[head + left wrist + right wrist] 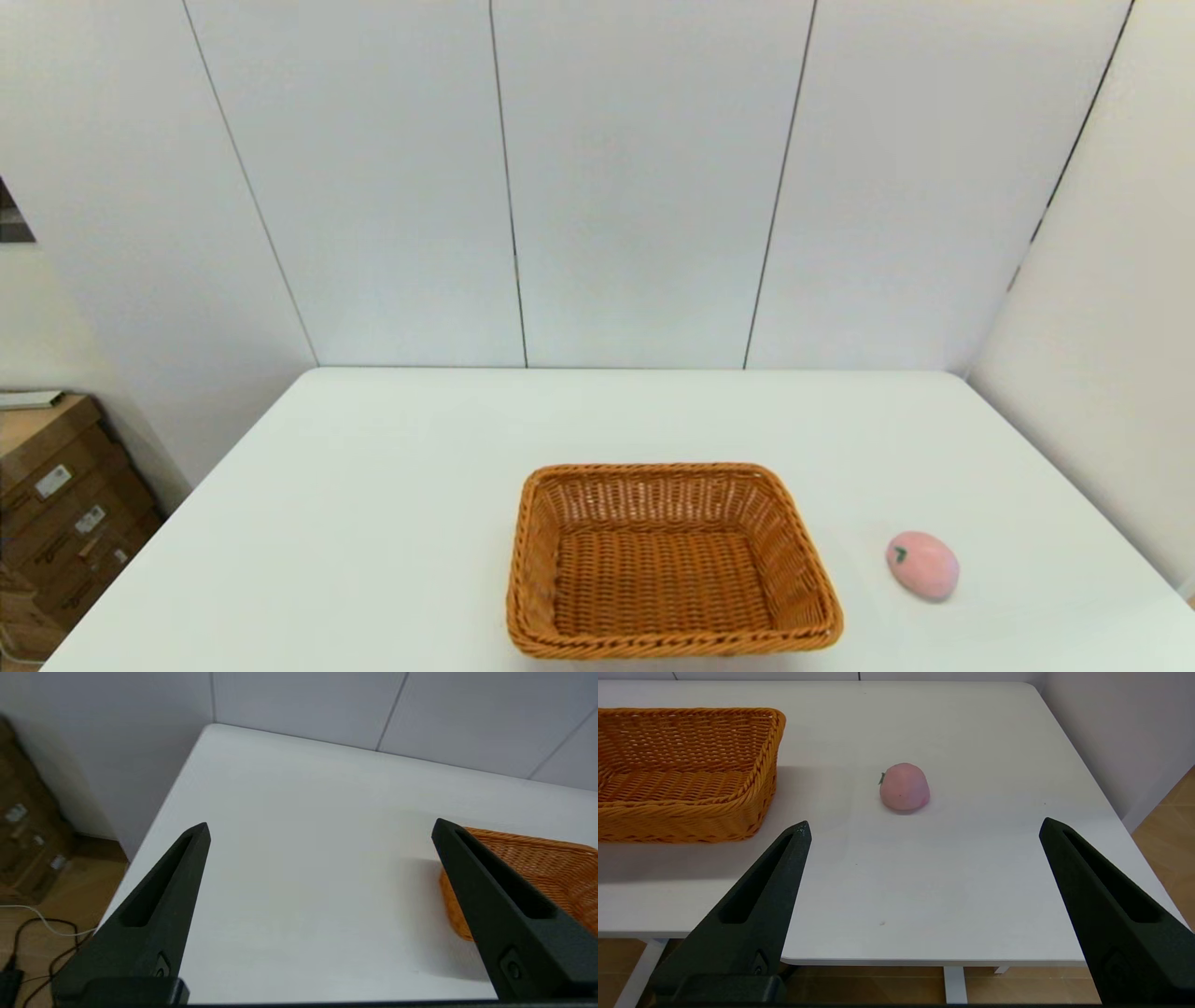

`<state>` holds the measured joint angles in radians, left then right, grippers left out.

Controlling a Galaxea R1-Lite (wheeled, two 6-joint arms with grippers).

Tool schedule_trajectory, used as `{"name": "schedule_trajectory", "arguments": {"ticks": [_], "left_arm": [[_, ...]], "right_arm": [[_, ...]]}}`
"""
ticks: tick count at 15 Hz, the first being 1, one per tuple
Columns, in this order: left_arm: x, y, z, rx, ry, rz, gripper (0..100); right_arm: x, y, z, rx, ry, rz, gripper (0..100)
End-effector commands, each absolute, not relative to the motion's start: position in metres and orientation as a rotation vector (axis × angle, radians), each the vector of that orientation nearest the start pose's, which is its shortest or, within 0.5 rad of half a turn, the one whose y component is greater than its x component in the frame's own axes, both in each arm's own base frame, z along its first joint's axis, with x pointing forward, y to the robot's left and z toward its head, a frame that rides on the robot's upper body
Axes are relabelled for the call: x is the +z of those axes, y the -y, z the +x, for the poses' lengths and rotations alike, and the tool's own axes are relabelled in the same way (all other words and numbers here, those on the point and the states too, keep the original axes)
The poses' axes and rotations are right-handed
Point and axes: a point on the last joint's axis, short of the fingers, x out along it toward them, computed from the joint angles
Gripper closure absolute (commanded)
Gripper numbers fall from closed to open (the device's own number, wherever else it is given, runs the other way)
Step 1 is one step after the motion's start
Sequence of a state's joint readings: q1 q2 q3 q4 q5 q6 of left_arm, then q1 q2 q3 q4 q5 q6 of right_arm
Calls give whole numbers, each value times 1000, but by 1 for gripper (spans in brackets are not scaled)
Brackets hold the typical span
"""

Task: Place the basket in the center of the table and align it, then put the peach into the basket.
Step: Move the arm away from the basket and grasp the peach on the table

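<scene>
Both hands spread wide, gripping nothing, off the near edge of the tabletop [392, 485].
Left hand [320, 828] faces bare tabletop, the basket [667, 560] off to its right. Right hand [924, 826] faces the peach [922, 565]. Basket upright near the front, roughly mid-width, nothing inside it. Peach lies right of it, apart, on its side.

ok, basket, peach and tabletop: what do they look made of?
Basket: woven wicker or a plastic lookalike, orange-brown, braided rim; which one is unclear. Peach: matte pink, smooth, no sheen, likely a foam or plastic toy, with a small green leaf mark. Table: smooth matte white top, probably laminate, with a thin edge in the right wrist view.
</scene>
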<state>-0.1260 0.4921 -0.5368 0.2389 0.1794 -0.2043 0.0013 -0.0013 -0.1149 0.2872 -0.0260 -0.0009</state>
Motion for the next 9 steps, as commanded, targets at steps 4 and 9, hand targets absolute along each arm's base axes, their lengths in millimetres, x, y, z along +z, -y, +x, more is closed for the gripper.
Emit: {"name": "schedule_trajectory", "arguments": {"ticks": [4,9], "left_arm": [[125,-4,-31,189,-84,-106,0],[85,-3,-31,128,-61,-75,0]], "right_arm": [[77,1,-34,-24,-172,-4,0],[77,1,-34,-24,-173,-2,0]]}}
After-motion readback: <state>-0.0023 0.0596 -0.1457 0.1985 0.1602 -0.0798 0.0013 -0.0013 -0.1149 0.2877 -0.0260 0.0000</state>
